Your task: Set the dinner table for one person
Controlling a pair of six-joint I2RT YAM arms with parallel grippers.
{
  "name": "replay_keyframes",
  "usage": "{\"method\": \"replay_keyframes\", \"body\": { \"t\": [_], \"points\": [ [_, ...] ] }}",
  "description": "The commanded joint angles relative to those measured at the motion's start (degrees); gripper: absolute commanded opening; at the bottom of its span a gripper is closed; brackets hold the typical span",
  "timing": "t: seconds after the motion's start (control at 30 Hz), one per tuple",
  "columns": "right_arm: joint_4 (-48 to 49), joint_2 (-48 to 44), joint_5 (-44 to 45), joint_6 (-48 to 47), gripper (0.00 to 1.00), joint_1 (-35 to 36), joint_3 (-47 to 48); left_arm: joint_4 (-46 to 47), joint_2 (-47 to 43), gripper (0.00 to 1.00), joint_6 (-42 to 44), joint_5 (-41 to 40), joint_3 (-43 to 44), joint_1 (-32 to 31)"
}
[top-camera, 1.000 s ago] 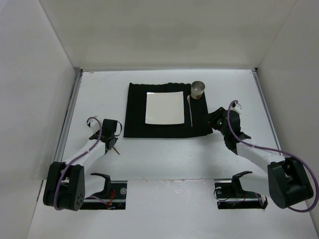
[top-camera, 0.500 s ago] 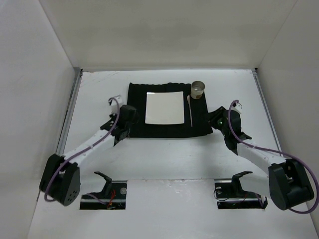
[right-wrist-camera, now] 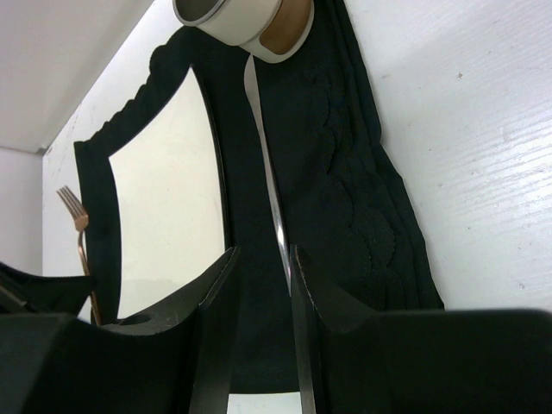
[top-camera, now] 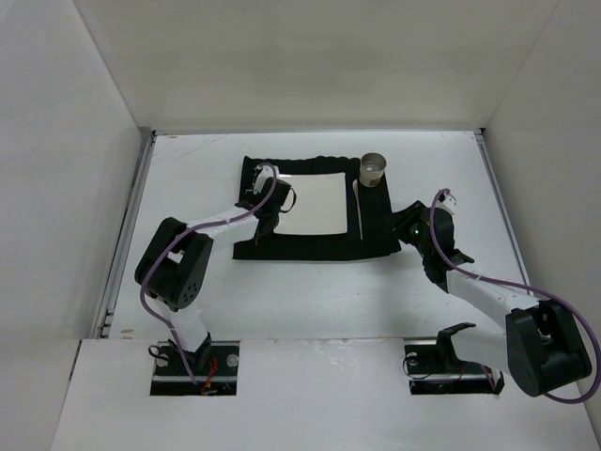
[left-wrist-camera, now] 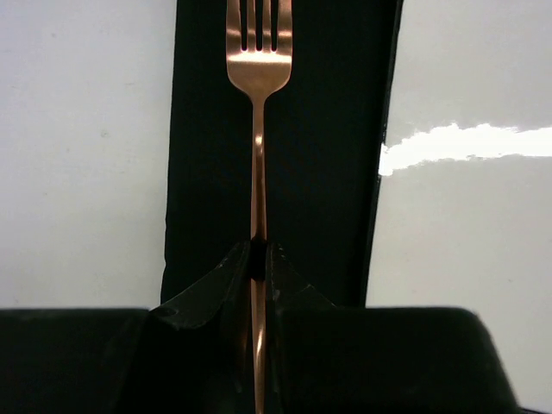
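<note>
The white dinner table (top-camera: 310, 291) carries a black ribbed mat (top-camera: 252, 240) with a square white plate (top-camera: 315, 202) on it. My left gripper (top-camera: 269, 194) is shut on the handle of a copper fork (left-wrist-camera: 257, 129), held along the mat's left strip (left-wrist-camera: 328, 129) beside the plate (left-wrist-camera: 466, 224), tines pointing away. My right gripper (top-camera: 406, 225) is open and empty at the mat's right edge. In the right wrist view a silver knife (right-wrist-camera: 274, 190) lies on the mat and runs between the parted fingers (right-wrist-camera: 216, 285). No person is in view.
A small metal cup (top-camera: 374, 169) stands at the mat's far right corner, at the knife's tip. Metal rails (top-camera: 131, 216) run along the table's edges, with white walls close behind and to both sides.
My left arm has swung from the table's left side over to the mat's left strip, carrying the fork. The right arm has stayed nearly still.
</note>
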Motion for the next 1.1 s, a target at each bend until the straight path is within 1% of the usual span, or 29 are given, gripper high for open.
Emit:
{"method": "replay_keyframes", "body": {
  "t": [0.0, 0.3, 0.63, 0.73, 0.9, 0.97, 1.0, 1.07],
  "points": [
    [3.3, -0.3, 0.4, 0.0, 0.35, 0.2, 1.3, 2.2, 0.6, 0.03, 3.9, -0.8, 2.5, 0.5],
    [3.3, -0.1, 0.8, -0.2, 0.35, 0.2, 1.3, 4.3, 2.2, 0.04, 3.1, 2.2, 2.4, 2.3],
    [3.8, 0.9, -0.2, 0.0, 0.35, 0.3, 1.6, 6.7, 3.1, 0.04, 2.8, 3.2, 1.8, 2.8],
    [3.9, 1.1, 0.3, 0.0, 0.35, 0.6, 1.5, 6.4, 3.7, 0.05, 3.0, 3.2, 3.2, 3.1],
    [3.9, 0.7, 0.4, -0.1, 0.35, 0.6, 1.4, 6.9, 5.4, 0.06, 2.9, 3.9, 4.1, 3.7],
    [4.0, 0.8, -0.1, 0.1, 0.35, 0.6, 1.3, 7.0, 5.5, 0.09, 2.9, 3.9, 4.3, 3.7],
    [4.0, 0.7, -0.2, 0.1, 0.36, 0.6, 1.3, 7.3, 5.5, 0.1, 2.8, 3.7, 4.1, 3.7],
    [4.0, -0.1, 0.4, -0.2, 0.43, 0.6, 1.2, 7.8, 5.0, 0.14, 2.5, 3.4, 3.6, 3.9]
  ]
}}
